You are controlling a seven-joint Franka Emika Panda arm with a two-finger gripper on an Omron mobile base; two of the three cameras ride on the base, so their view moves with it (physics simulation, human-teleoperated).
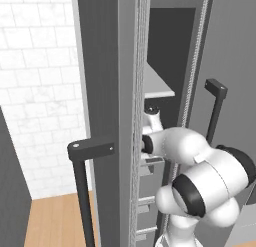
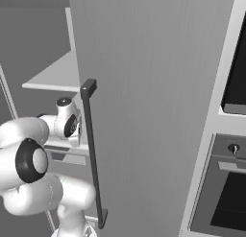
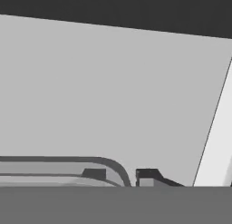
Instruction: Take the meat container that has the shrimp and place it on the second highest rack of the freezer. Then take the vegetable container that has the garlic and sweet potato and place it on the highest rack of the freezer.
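Note:
The freezer [image 1: 107, 66] stands open, its ribbed-edged door swung toward me. My arm reaches in under a pale grey shelf [image 1: 157, 86], and the wrist [image 2: 67, 121] passes behind the neighbouring door panel [image 2: 153, 111]. In the hand view, my gripper [image 3: 120, 174] straddles the dark curved rim of a grey container [image 3: 54, 160], one fingertip [image 3: 94, 173] inside the rim and the other outside, shut on it. The container rests low over a pale rack surface [image 3: 113, 91]. Its contents are hidden, so I cannot tell which container it is.
A black bar handle [image 1: 82, 191] juts from the open door at the left. A second black handle [image 2: 91, 154] runs down the panel beside my wrist. The black-fronted wall oven [image 2: 226, 193] is at the right. White tiled wall and wooden floor [image 1: 55, 221] lie to the left.

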